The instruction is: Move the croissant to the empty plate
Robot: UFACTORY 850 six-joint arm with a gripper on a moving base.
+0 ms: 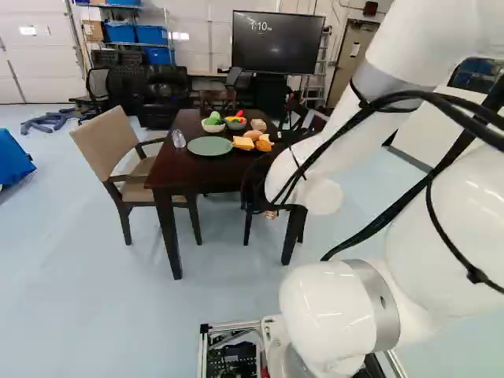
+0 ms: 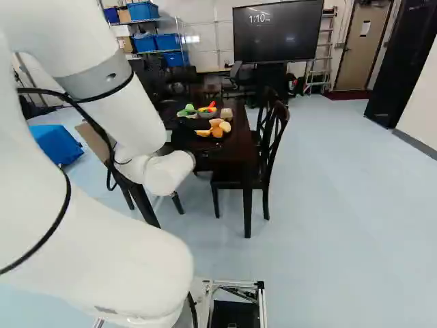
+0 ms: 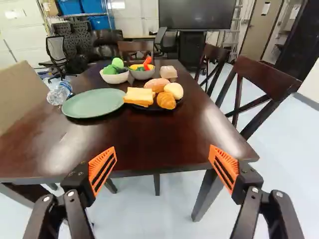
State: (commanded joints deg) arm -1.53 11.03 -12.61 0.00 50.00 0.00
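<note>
Broad tabletop (image 3: 149,137) between croissant (image 3: 166,100) and the near edge (image 3: 154,170)

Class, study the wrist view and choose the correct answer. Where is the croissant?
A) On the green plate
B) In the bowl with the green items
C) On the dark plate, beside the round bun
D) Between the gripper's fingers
C: the croissant lies on the dark plate next to the pale round bun, at the side nearest the gripper.
</note>
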